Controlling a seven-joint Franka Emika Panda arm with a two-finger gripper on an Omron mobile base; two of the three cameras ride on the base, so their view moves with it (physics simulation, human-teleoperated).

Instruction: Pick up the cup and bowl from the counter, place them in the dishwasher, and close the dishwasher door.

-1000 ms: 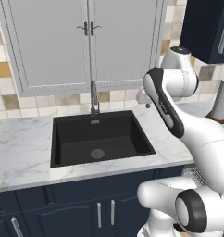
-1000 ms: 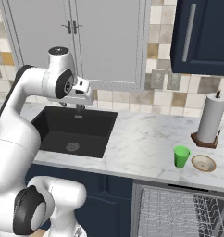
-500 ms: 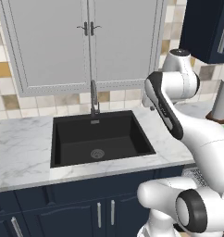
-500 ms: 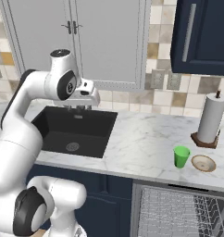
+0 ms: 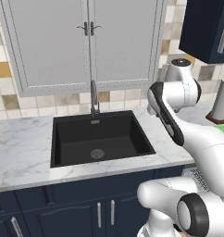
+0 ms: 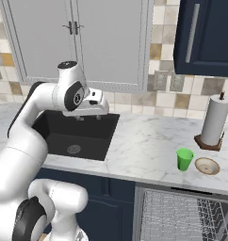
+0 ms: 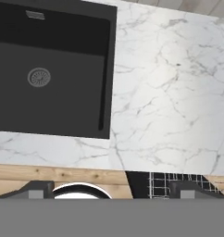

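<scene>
Arm: swung rightward since earlier frame. Gripper [image 6: 81,117]: fingers spread, empty, above sink edge. Cup [image 6: 184,159], bowl [image 6: 207,165]: on counter [image 6: 144,146] near towel roll [image 6: 215,121]. Step: approach; next, reach cup.

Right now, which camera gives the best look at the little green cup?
The right base view: the cup stands whole on the counter, beside the bowl. The left base view catches just a green sliver behind the arm.
</scene>
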